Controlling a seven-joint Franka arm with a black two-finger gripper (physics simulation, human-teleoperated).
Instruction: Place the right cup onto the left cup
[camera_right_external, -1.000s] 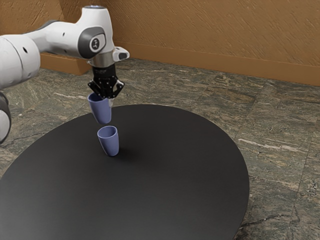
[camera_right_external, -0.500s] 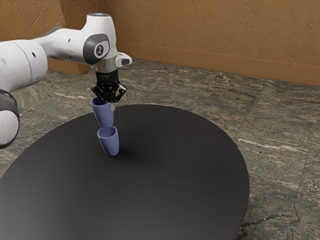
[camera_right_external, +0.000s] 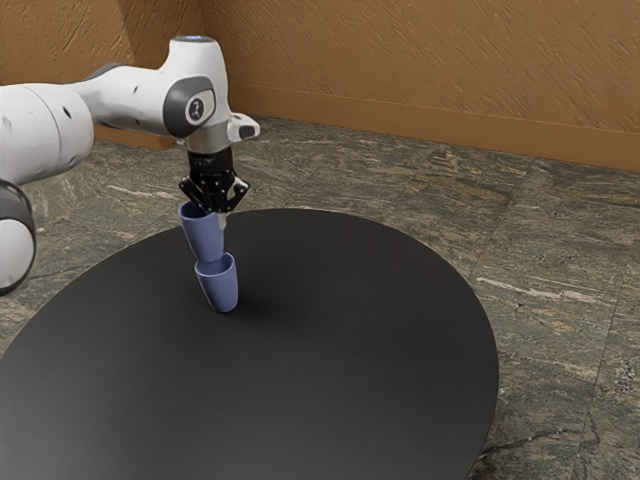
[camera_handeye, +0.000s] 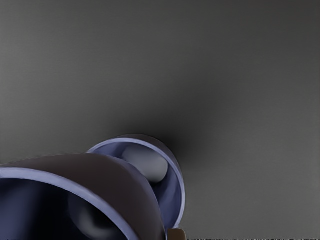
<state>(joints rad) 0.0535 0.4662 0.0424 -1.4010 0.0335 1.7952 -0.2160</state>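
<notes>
In the exterior view my gripper is shut on the rim wall of a blue cup, which it holds nearly upright. Directly below, a matching cup stands on the round black table. The held cup's base overlaps the far-left part of the standing cup's mouth; whether it is inside or touching the rim, I cannot tell. From the wrist view, the held cup looms large beside my hand and covers part of the standing cup's opening.
The table's curved edge runs around the cups, with stone floor beyond it. An orange-brown wall rises behind. The arm comes in from the exterior view's upper left.
Across the last second, the hand and held cup have moved down, first toward the exterior view's right, then slightly back left. The held cup's base now overlaps the standing cup's mouth.
</notes>
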